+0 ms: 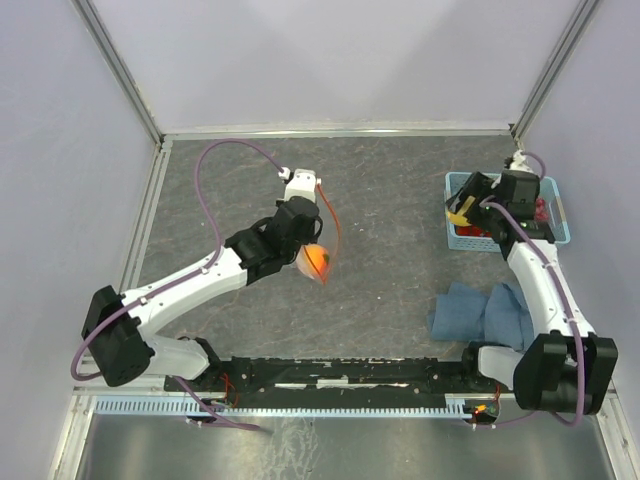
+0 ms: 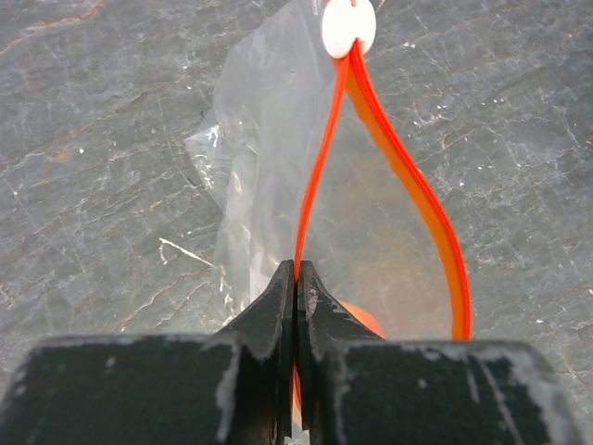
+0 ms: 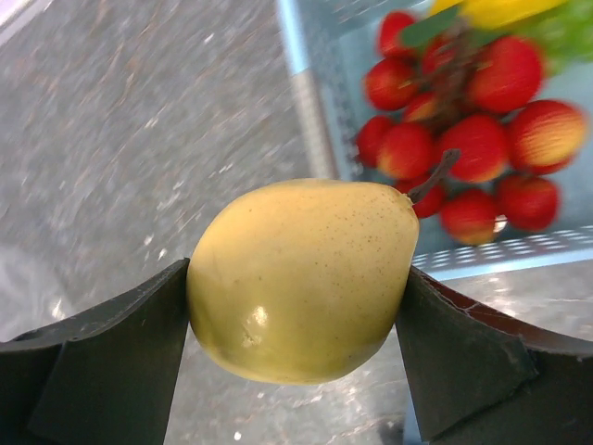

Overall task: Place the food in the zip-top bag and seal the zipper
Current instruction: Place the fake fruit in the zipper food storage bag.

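My left gripper (image 1: 306,243) (image 2: 296,274) is shut on the red-orange zipper (image 2: 408,176) of the clear zip-top bag (image 2: 259,139), which hangs from it above the table with its mouth held in a loop. A white slider (image 2: 348,26) sits at the zipper's far end. An orange-red peach (image 1: 317,260) (image 2: 367,321) lies inside the bag. My right gripper (image 1: 462,212) (image 3: 296,287) is shut on a yellow pear (image 3: 301,278) at the left side of the basket. Red grapes (image 3: 463,148), another yellow fruit (image 3: 500,9) and green grapes (image 3: 565,32) lie in the basket.
The light-blue mesh basket (image 1: 555,225) (image 3: 315,111) stands at the right of the table. A crumpled blue cloth (image 1: 480,315) lies in front of it, near the right arm's base. White walls enclose the grey table on three sides.
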Robot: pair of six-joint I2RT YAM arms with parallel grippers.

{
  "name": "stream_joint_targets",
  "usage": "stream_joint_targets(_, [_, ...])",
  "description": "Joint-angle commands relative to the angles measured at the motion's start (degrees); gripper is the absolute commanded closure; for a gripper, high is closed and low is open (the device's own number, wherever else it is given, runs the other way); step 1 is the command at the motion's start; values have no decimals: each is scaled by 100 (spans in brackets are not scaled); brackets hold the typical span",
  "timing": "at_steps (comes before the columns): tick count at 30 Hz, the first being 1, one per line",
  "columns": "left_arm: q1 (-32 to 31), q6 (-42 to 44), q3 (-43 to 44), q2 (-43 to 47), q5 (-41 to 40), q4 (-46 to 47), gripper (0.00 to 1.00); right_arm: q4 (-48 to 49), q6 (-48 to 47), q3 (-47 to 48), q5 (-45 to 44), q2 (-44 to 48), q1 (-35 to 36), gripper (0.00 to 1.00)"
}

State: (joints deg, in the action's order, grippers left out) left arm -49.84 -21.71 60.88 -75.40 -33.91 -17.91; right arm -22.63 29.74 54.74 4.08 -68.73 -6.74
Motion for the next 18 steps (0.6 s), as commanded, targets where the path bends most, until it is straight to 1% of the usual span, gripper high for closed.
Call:
stream_joint_targets(1, [55,369,294,-69,255,179,97,669,-67,-244,735,443,519,41])
stream_joint_targets(8, [93,405,392,-212,563,202,97,1144,-416,-361,1777,783,1376,41])
stream_joint_targets(15, [98,405,520,-325,657,115,97,2056,-429,-603,2518,849,2505,41])
stream_joint_targets(18, [95,404,551,-311,678,89,97,2244,-548,-559,2769,725,3080,41])
